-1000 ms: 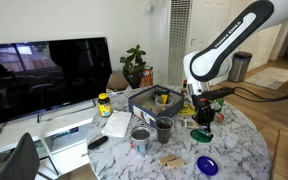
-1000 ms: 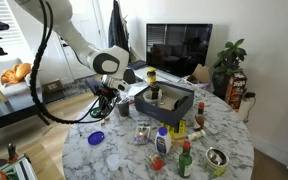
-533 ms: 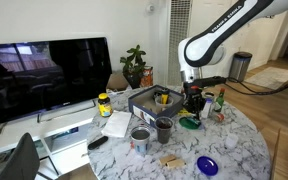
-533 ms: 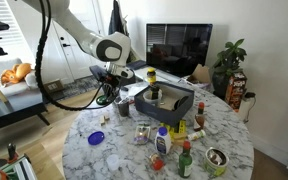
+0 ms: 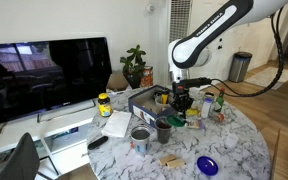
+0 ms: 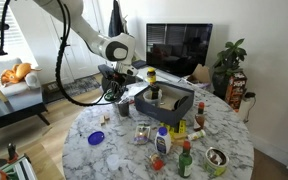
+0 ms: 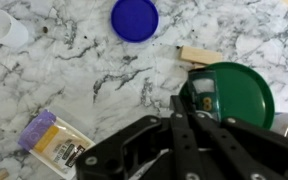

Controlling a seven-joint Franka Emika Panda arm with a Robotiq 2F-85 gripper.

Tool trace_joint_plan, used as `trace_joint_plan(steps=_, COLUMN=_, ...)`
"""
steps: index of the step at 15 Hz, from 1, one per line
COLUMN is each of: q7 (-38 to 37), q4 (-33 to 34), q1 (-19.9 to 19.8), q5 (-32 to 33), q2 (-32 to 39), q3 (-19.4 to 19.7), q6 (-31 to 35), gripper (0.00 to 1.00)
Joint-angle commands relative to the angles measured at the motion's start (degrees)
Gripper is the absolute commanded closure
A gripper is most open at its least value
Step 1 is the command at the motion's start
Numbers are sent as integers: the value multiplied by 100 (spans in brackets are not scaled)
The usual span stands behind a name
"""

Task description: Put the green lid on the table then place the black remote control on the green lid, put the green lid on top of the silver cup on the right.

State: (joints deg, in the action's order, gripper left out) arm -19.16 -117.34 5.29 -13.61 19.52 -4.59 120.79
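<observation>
1. Gripper (image 7: pixel 174 103) enters the wrist view from 6 o'clock, its jaws drawn together and pinching the rim of the green lid (image 7: pixel 234 95).
2. Lid extends toward 3 o'clock from the fingertips, over the marble table (image 7: pixel 104 75). A small dark patch on it is too blurred to name.
3. In an exterior view the arm hangs beside the black tray (image 5: pixel 142 100), with the lid just under the gripper, at 1 o'clock from the dark cup (image 5: pixel 164 130).
4. Silver cup (image 5: pixel 140 138) stands just beside the dark cup, at its 8 o'clock.
5. Blue lid (image 7: pixel 134 17) lies at 5 o'clock from the green lid, and the wood block (image 7: pixel 201 55) lies left of the blue one.
6. Remote (image 5: pixel 97 142) rests near the table edge, at 9 o'clock from the silver cup.
</observation>
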Motion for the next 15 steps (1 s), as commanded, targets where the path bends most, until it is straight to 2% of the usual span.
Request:
trace_joint_plan(steps=1, q7=-336, q4=557, q1=145, q5=175, q2=546, q3=131, q6=20, gripper=100)
trace_joint_plan(steps=9, q7=-954, q4=1046, q1=255, q5=306, q2=951, q3=401, q6=147, gripper=100)
trace_joint_plan(steps=15, q7=-1248, q4=1039, q1=410, q5=355, q2=1048, q3=440, q6=327, gripper=100)
